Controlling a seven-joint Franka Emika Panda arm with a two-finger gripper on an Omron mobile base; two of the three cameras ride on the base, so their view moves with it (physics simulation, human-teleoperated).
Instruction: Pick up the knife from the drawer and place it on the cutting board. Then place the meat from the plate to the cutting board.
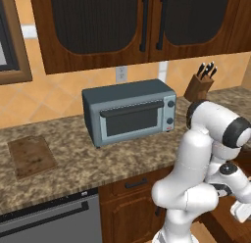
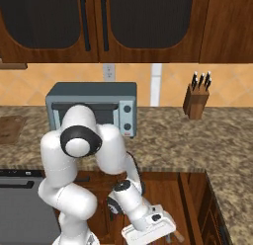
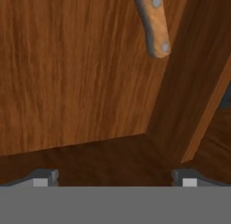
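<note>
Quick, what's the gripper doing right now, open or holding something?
Gripper: open, holding nothing, inside the drawer; the knife handle lies ahead, untouched.

in the hand view the knife [image 3: 154,24] is cut off by the top edge, so just the end of its brown riveted handle shows and the blade cannot be seen. the drawer's right wall and its rim show inside the frame. in the right base view the gripper [image 2: 170,237] is clipped by the bottom edge, its fingertips mostly hidden.
</note>
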